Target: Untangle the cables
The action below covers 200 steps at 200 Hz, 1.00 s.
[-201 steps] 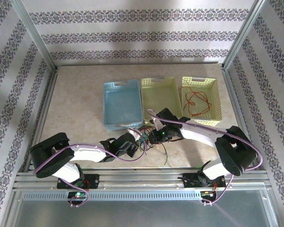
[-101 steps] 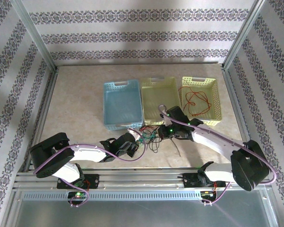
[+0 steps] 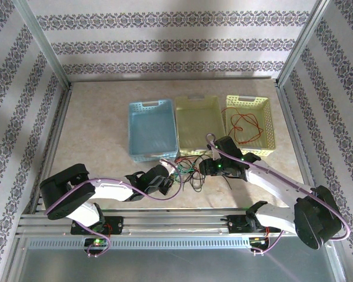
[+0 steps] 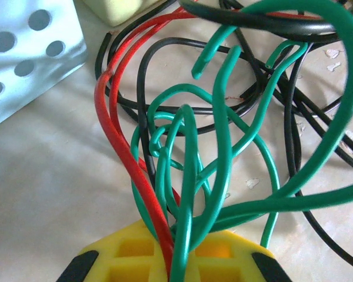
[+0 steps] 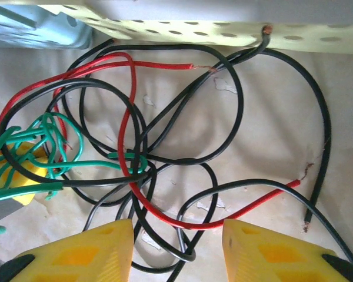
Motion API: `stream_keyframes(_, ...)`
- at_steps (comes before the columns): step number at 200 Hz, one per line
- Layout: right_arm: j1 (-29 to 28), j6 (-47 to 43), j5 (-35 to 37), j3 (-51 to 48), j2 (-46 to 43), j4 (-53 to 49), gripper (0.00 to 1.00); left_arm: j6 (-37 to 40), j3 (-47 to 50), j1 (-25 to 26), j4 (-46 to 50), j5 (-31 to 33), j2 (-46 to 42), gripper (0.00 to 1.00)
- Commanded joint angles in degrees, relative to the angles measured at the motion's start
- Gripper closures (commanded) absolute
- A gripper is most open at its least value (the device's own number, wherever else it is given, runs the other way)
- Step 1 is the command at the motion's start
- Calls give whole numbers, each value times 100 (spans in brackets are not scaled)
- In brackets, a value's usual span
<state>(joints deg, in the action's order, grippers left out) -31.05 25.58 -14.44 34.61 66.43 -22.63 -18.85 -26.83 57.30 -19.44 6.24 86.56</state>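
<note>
The cables lie in a tangle (image 3: 188, 170) on the table, in front of the baskets. My left gripper (image 3: 167, 176) is at the tangle's left side. Its yellow jaws (image 4: 176, 258) are shut on several green cable (image 4: 223, 147) loops and a red cable (image 4: 115, 135) strand, and black cable (image 4: 294, 117) loops lie beyond them. My right gripper (image 3: 205, 169) is at the tangle's right side. It stands open (image 5: 176, 241) just above the table, and a red strand (image 5: 182, 222) and black loops (image 5: 223, 117) lie on the table between its spread fingers, not gripped.
Three baskets stand side by side behind the tangle: a blue one (image 3: 131, 132), a pale yellow one (image 3: 193, 100) and a second yellow one (image 3: 269, 126) that holds a loose red wire (image 3: 244, 126). Basket walls (image 5: 182, 29) are close behind the cables.
My right arm has swung to the right and its gripper has opened. The black loops have spread out to the right. The left gripper has stayed put, still shut.
</note>
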Motion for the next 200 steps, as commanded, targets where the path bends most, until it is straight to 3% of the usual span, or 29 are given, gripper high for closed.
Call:
stream_keyframes(1,-122,-48,-86,142,168,84,57,74,11,45,301,-213,229,100)
stream_keyframes(43,-338,-240,-103,493,852,190,62,49,10,45,315,-208,225,100)
stream_keyframes(130,-534,-146,-66,421,1395,495,71,22,20,45,336,-193,194,100)
stream_keyframes(174,-458,18,269,178,1055,488,92,-3,24,45,375,-126,185,100)
stream_keyframes(200,-123,286,478,-73,475,488,99,-153,68,45,454,172,160,100)
